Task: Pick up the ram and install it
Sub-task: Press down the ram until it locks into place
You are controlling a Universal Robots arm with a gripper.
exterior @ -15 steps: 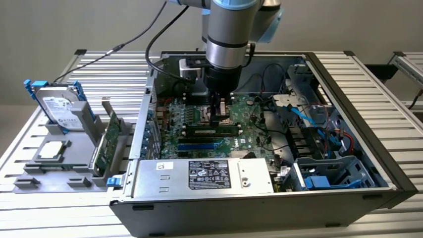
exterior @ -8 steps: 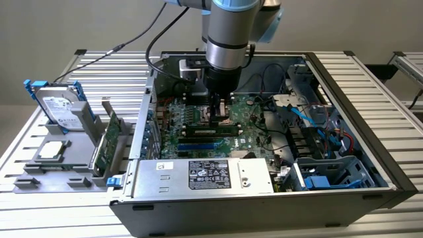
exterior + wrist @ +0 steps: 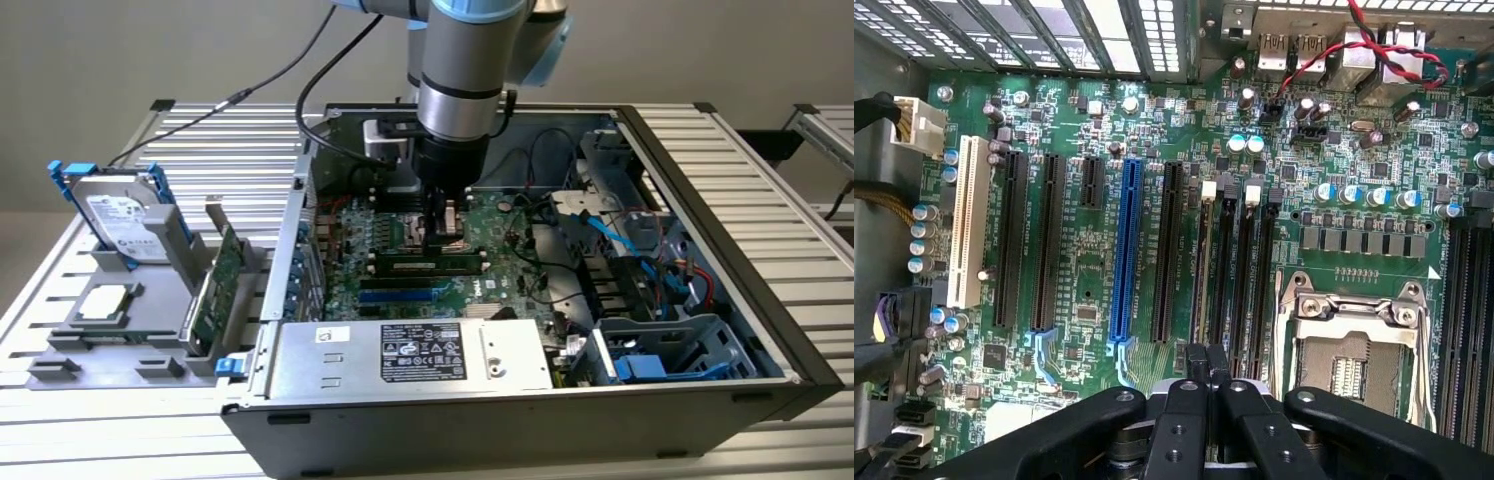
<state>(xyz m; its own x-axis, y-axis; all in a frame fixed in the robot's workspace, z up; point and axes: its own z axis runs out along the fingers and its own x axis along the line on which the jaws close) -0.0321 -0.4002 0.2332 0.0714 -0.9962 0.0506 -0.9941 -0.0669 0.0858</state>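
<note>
Heads up: your gripper (image 3: pixel 1204 385) is hanging low over the motherboard (image 3: pixel 400 240) inside the computer case (image 3: pixel 694 300) with its fingers pinched shut on nothing I can make out. The ram (image 3: pixel 430 265) is looking already seated in a slot. You're risking scraping the open processor socket (image 3: pixel 1354 350) if it's drifting sideways.

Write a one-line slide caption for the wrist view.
Shut pincer hovering over the green motherboard, near its blue expansion slot and empty CPU socket.
</note>
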